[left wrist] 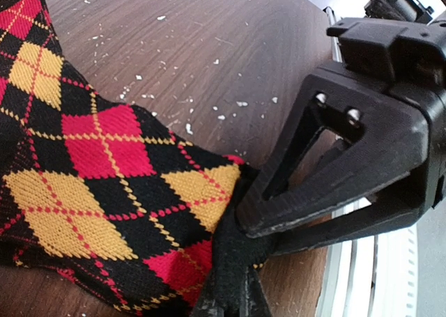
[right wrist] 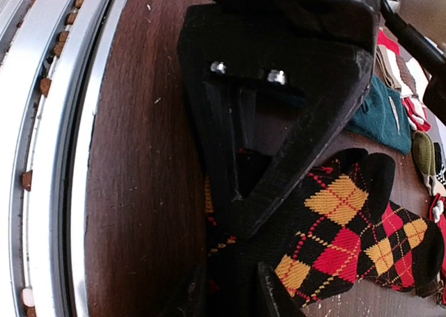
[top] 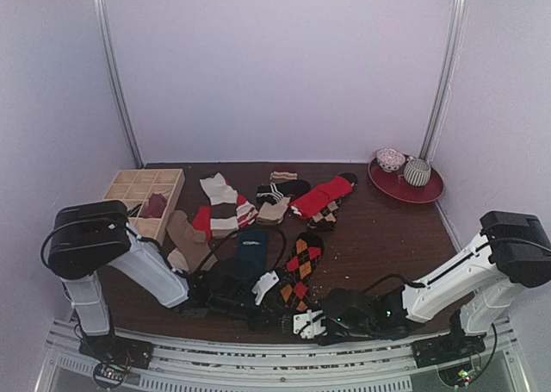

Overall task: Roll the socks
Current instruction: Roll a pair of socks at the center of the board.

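Left wrist cam: the black sock with red and yellow argyle diamonds (left wrist: 104,164) runs off the left and bottom edges, and the tips of the left gripper (left wrist: 231,292) get chopped off at the bottom too. Right wrist cam: the left gripper (right wrist: 233,289) blocks that sock's near end, so no idea how its jaws stand. From the top, two patterned dishes sit on the round red plate (top: 430,192).

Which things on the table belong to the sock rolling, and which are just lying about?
Job: argyle sock, teal sock, red sock, striped socks, tan sock.
Lying about: wooden compartment box, red plate, two patterned bowls on it.
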You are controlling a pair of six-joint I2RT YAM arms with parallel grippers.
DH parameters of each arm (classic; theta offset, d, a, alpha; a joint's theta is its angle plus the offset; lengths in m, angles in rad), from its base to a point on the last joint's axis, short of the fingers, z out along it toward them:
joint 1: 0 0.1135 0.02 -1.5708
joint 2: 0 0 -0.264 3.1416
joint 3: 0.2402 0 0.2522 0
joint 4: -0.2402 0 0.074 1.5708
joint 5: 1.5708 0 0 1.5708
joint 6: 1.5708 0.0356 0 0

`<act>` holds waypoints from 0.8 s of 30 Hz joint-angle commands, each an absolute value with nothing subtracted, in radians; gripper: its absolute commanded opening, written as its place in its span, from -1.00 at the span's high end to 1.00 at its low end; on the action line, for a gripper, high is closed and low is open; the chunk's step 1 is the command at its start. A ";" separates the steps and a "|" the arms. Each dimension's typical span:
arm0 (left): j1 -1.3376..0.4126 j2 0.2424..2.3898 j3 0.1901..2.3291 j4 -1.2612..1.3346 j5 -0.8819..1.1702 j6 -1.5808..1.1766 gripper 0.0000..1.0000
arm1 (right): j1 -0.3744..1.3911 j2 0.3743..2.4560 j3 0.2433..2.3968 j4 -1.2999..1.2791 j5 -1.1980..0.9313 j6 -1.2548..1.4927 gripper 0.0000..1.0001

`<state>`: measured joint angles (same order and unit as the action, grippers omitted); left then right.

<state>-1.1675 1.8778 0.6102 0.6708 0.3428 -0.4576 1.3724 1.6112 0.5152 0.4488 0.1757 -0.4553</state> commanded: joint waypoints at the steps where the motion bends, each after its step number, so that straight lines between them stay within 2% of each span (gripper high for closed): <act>1: -1.171 1.911 0.548 0.392 0.368 -0.430 1.00 | 1.356 1.651 0.515 0.386 0.191 -0.349 0.56; 5: -1.170 1.866 0.551 0.372 0.352 -0.391 1.00 | 1.323 1.652 0.524 0.352 0.126 -0.272 0.89; 6: -1.172 1.844 0.551 0.360 0.334 -0.377 0.87 | 1.306 1.647 0.531 0.332 0.076 -0.244 0.90; 8: -1.172 1.785 0.548 0.326 0.286 -0.343 0.41 | 1.262 1.629 0.546 0.285 -0.005 -0.185 0.91; 11: -1.173 1.669 0.541 0.274 0.206 -0.294 0.24 | 1.186 1.592 0.574 0.225 -0.205 -0.098 0.92; 15: -1.186 1.523 0.516 0.274 0.100 -0.240 0.12 | 1.091 1.610 0.641 0.096 -0.425 0.003 0.92; 19: -1.208 1.408 0.458 0.371 0.032 -0.179 0.07 | 1.033 1.711 0.761 -0.077 -0.568 0.067 0.91; 24: -1.242 1.435 0.434 0.562 0.032 -0.057 0.06 | 0.965 1.824 0.843 -0.129 -0.784 0.154 0.91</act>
